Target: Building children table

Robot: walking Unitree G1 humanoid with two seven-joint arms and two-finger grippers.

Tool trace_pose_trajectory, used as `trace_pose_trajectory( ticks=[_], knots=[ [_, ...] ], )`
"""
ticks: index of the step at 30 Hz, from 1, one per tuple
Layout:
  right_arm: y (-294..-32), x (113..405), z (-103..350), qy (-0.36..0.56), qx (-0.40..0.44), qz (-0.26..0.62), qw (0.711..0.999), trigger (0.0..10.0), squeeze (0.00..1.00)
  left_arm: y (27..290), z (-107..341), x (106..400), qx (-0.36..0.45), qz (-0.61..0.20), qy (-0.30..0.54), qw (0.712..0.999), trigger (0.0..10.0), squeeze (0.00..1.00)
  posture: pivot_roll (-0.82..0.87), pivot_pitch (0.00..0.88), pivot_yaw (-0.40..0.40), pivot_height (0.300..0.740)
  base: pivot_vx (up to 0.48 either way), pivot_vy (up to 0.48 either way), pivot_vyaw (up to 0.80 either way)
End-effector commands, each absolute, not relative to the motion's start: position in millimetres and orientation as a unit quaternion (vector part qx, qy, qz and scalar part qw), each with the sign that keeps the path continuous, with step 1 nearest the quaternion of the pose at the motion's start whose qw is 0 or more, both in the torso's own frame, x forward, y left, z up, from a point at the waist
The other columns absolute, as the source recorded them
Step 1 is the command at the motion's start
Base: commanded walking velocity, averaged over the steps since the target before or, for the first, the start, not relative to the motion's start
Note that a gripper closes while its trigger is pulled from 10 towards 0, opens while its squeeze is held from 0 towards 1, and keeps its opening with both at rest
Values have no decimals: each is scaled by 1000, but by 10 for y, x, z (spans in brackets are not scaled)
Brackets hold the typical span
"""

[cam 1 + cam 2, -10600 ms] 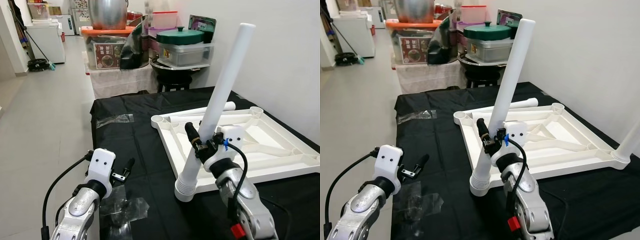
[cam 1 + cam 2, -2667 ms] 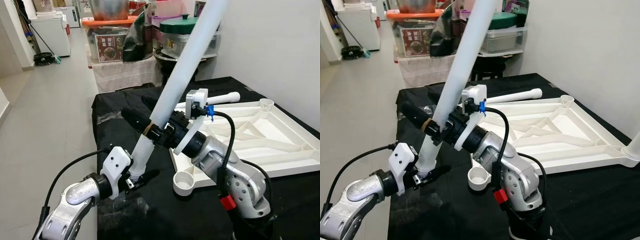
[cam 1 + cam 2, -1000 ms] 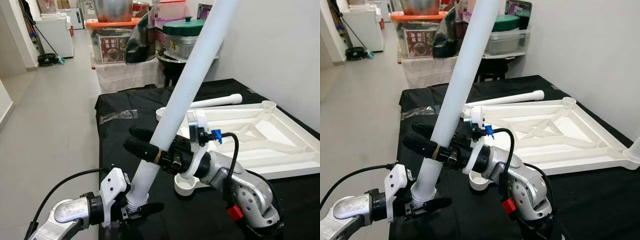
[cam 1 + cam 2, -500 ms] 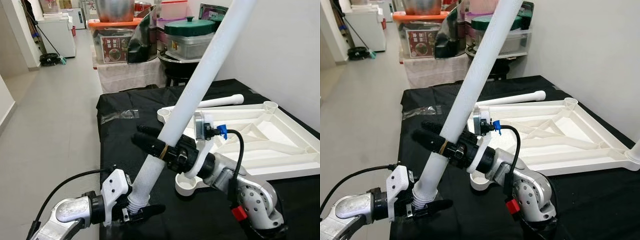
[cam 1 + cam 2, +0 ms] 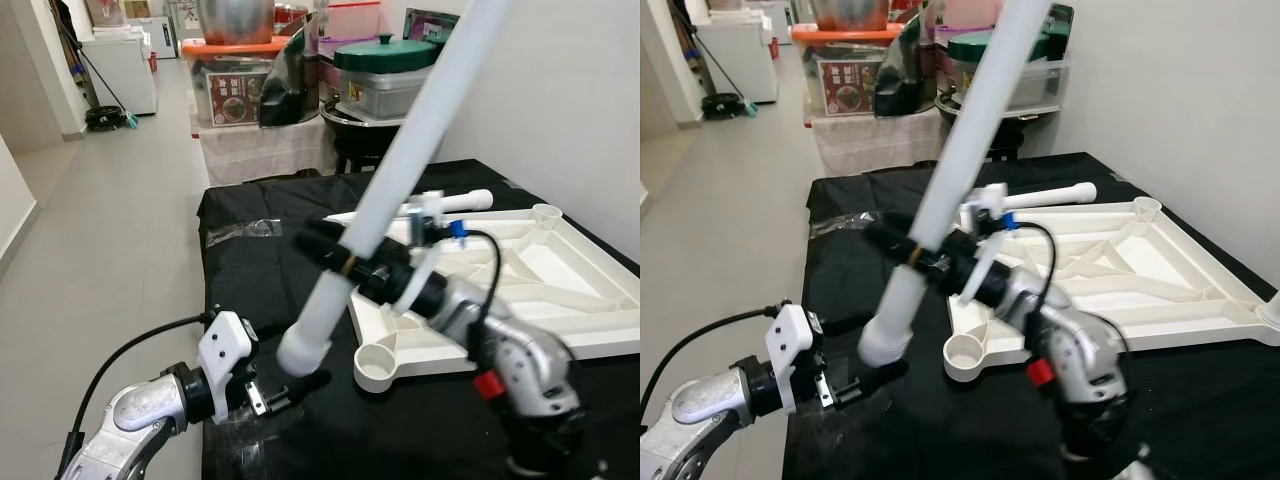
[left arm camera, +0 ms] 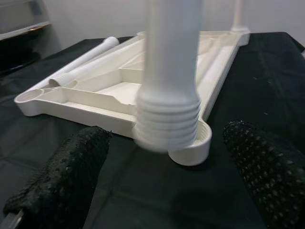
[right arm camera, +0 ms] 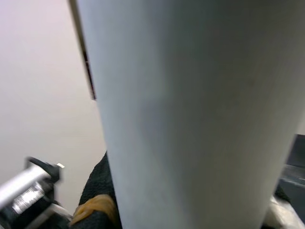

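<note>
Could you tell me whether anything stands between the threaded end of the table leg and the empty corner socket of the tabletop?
Nothing visible does. The right gripper holds the white table leg tilted, its threaded end in the air just beside the corner socket of the upturned tabletop. The open left gripper sits below it.

A table covered in black cloth stands against a plain white wall. Pale grey floor tiles run down a corridor to a white cabinet. Behind the table sit stacked storage boxes, a green-lidded pot and a broom.
</note>
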State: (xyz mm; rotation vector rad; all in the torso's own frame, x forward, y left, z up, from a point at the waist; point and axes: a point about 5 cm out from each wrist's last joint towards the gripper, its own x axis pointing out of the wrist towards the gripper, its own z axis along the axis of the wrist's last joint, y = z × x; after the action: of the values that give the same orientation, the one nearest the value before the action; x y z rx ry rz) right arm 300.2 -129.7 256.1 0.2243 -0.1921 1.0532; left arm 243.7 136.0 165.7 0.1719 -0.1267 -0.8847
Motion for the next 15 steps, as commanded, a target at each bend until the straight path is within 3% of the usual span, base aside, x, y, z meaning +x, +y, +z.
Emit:
trace_pose_trajectory(
  ticks=[1, 3, 6, 7, 8, 9, 10, 15],
  knots=[
    [-1319, 2998, 2580, -98, 92, 502, 854, 0, 0, 1375, 1649, 2438, 86, -413, -62, 905, 10000, 1000, 53, 0, -28, 740, 0, 0, 0],
    [-1385, 2993, 2557, -93, 78, 493, 862, 0, 0, 1419, 1622, 2497, 104, -376, -65, 919, 10000, 1000, 45, 0, -30, 740, 0, 0, 0],
    [-1415, 2978, 2511, -89, 54, 485, 868, 0, 0, 1473, 1603, 2572, 113, -320, -69, 938, 10000, 839, 26, 0, -23, 740, 0, 0, 0],
    [-1415, 2978, 2511, -89, 54, 485, 868, 0, 0, 1473, 1603, 2572, 113, -320, -69, 938, 10000, 839, 26, 0, -23, 740, 0, 0, 0],
    [-1412, 2970, 2493, -90, 41, 478, 873, 0, 0, 1495, 1592, 2598, 112, -293, -70, 947, 10000, 196, 17, 0, -13, 740, 0, 0, 0],
    [-1412, 2970, 2493, -90, 41, 478, 873, 0, 0, 1495, 1592, 2598, 112, -293, -70, 947, 10000, 196, 17, 0, -13, 740, 0, 0, 0],
    [-1402, 2962, 2479, -93, 30, 471, 876, 0, 0, 1511, 1583, 2617, 119, -268, -72, 953, 10000, 0, 8, 0, -8, 740, 0, 0, 0],
    [-1390, 2930, 2412, -94, 10, 448, 889, 0, 0, 1515, 1582, 2650, 113, -226, -74, 965, 10000, 0, 5, 0, -5, 740, 0, 0, 0]
  ],
)
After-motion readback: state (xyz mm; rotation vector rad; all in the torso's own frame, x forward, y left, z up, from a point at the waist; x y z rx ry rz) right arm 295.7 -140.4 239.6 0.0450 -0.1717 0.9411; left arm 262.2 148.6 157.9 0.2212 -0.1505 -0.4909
